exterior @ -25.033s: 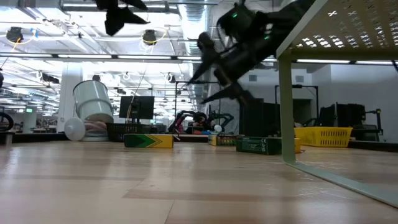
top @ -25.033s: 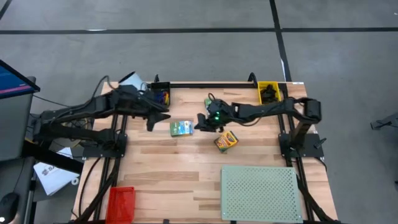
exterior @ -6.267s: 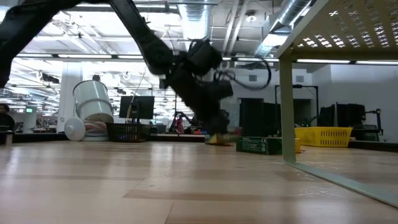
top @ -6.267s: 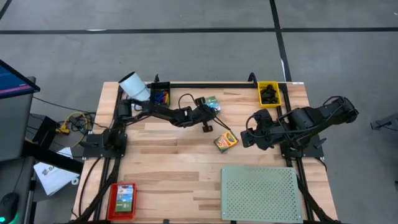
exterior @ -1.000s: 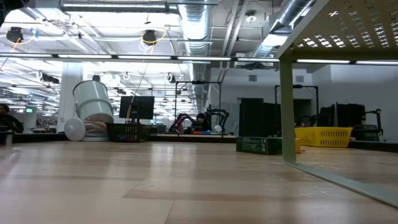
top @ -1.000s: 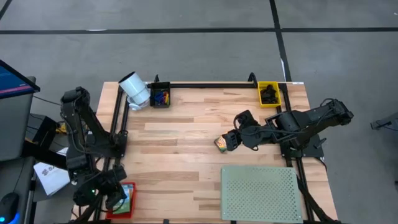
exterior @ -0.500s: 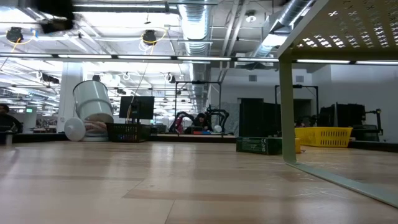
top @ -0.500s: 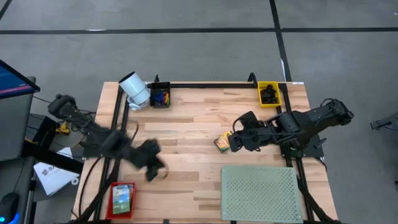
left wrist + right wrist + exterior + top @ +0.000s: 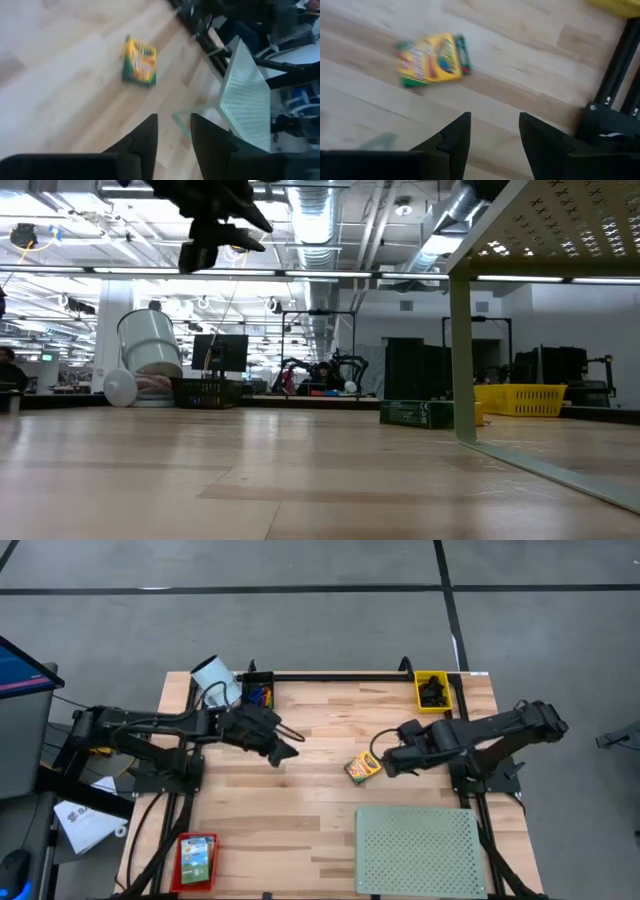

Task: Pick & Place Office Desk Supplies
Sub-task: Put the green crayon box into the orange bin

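Now the left pincer [image 9: 283, 751], part open and empty, has swung up from the red tray [image 9: 196, 861]; the crayon box [image 9: 363, 767] lies just ahead of the right pincer [image 9: 385, 764], open and empty.

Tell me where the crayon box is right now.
In the high view, the crayon box lies right of the table's centre, just beside the right hand and above the perforated board.

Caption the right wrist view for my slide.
Open right claw hovers over the wooden table, a crayon box lying flat just ahead.
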You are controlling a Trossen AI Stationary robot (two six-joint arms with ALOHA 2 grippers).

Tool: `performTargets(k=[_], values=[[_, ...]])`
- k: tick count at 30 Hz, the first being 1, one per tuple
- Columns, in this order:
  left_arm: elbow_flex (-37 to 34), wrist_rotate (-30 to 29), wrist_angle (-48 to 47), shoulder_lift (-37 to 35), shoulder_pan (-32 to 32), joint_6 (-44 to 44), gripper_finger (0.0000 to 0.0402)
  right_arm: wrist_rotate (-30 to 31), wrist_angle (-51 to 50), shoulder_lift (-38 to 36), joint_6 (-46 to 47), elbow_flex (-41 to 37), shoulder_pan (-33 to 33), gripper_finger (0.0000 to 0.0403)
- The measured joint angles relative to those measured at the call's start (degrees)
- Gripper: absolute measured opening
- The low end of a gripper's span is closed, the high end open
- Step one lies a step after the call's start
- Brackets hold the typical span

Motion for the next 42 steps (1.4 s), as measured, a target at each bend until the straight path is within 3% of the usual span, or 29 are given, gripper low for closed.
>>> performTargets(k=[4,8,16,19,24,30,42], values=[[0.03,5.43,5.8,5.1,0.02,-1.31,0.0067,-4.79,10.92,-0.76,-9.24,-10.73,-5.47,0.0163],[0.01,5.94,15.04,12.32,-0.59,-1.53,0.001,-9.01,23.13,-0.79,-14.85,-20.36,-10.28,0.0163],[0.3,5.86,34.48,28.99,0.61,-11.72,0.0001,-9.37,33.03,-0.81,-18.79,-28.74,-14.44,0.0163],[2.09,6.24,37.06,34.39,0.61,-14.81,0.0,-9.58,36.98,-0.77,-19.68,-30.83,-15.56,0.0163],[6.65,6.36,37.2,39.63,0.45,-17.16,0.0,-9.19,37.93,-0.75,-19.98,-32.26,-19.52,0.0163],[8.19,5.26,33.01,38.01,0.61,-15.79,0.0,-11.29,43.59,1.48,-24.1,-34.19,-22.45,0.0163],[7.87,2.18,4.48,28.15,0.49,-11.19,0.0,-18.94,59.07,11.59,-22.29,-30.36,-18.76,0.0163]])
